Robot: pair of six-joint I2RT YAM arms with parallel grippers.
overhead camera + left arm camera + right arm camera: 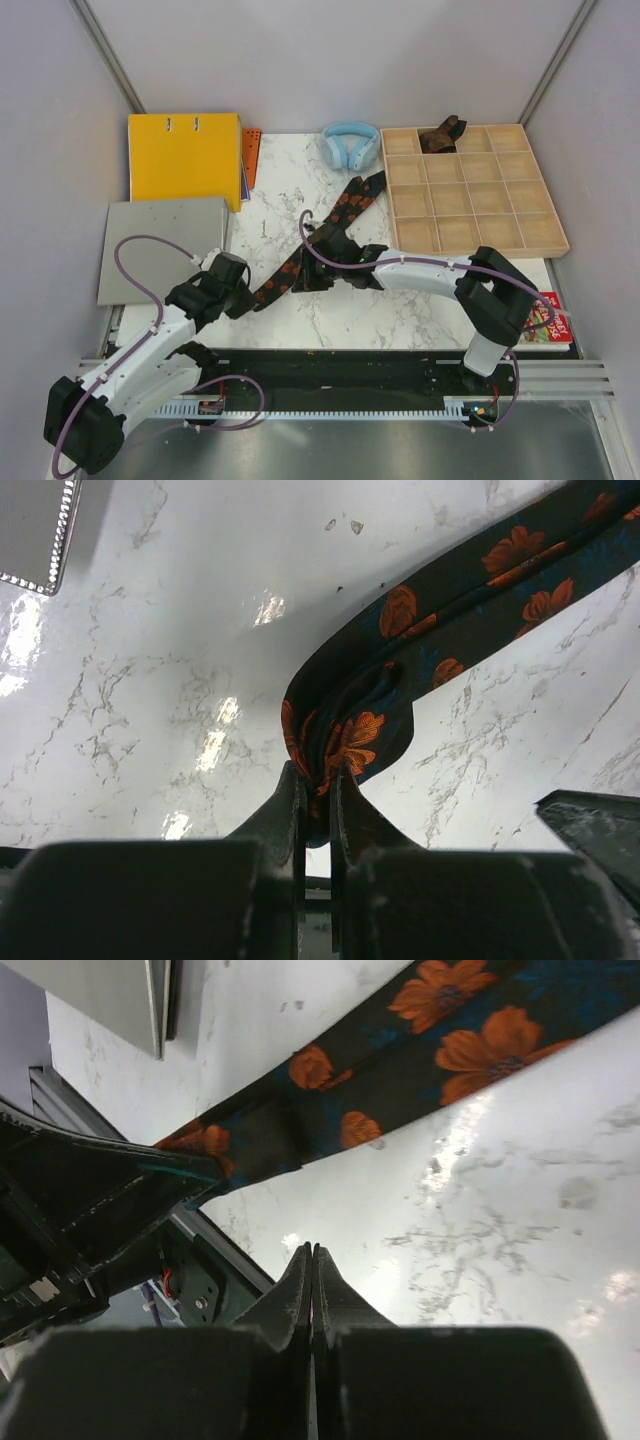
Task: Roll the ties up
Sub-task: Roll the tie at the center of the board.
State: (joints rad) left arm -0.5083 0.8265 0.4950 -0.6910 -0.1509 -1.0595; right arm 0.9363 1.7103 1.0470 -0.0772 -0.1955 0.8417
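Marble table top (420, 300) carries everything, seen whole only from the top camera. Wooden compartment tray (470, 190) at back right; yellow binder (185, 155) at back left, grey metal plate (165, 245) just in front of it. Patterned tie (350, 205), black with orange-red flowers, lies as a long strip running diagonally from beside the tray's near-left side down toward the left arm, unrolled for most of its length. Light-blue headphones (350, 145) sit at the back between binder and tray. Dark brown tie (441, 135) is bunched in a back-row compartment of the tray, second from the left, visible in the top view only. Left gripper (252, 297) meets the strip's near end; from above the hold is hidden by the wrist. Left wrist view settles it: left gripper (318, 780) has its fingers nearly together, pinching the folded-over end of the patterned tie (450, 610), cloth doubled into a small loop just ahead of the tips. Right gripper (312, 265) appears from above to sit on the strip's middle. Right wrist view shows otherwise: right gripper (312, 1252) has its fingers pressed fully together with nothing between them, tips over bare marble just beside the patterned tie (420, 1070).
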